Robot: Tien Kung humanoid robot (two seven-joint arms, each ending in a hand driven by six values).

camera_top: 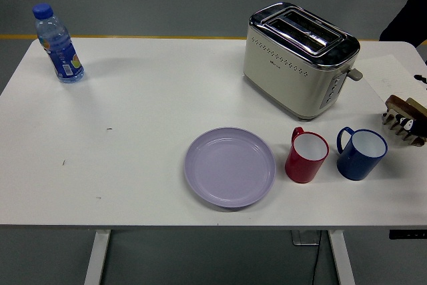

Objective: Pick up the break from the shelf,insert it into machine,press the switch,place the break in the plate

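The cream and chrome toaster (300, 58) stands at the back right of the table, both slots empty, its lever on the right end. A lilac plate (230, 166) lies empty near the front centre. The wooden rack (402, 119) sits at the right edge, cut off by the picture, with a brown slice of bread (398, 103) standing in it. Small black parts of my right hand (405, 124) show at the right edge, over the rack's front. My left arm is out of view.
A red mug (307, 155) and a blue mug (361, 153) stand between the plate and the rack. A blue water bottle (59, 45) stands at the back left. A person's dark sleeve (408, 23) shows at the top right.
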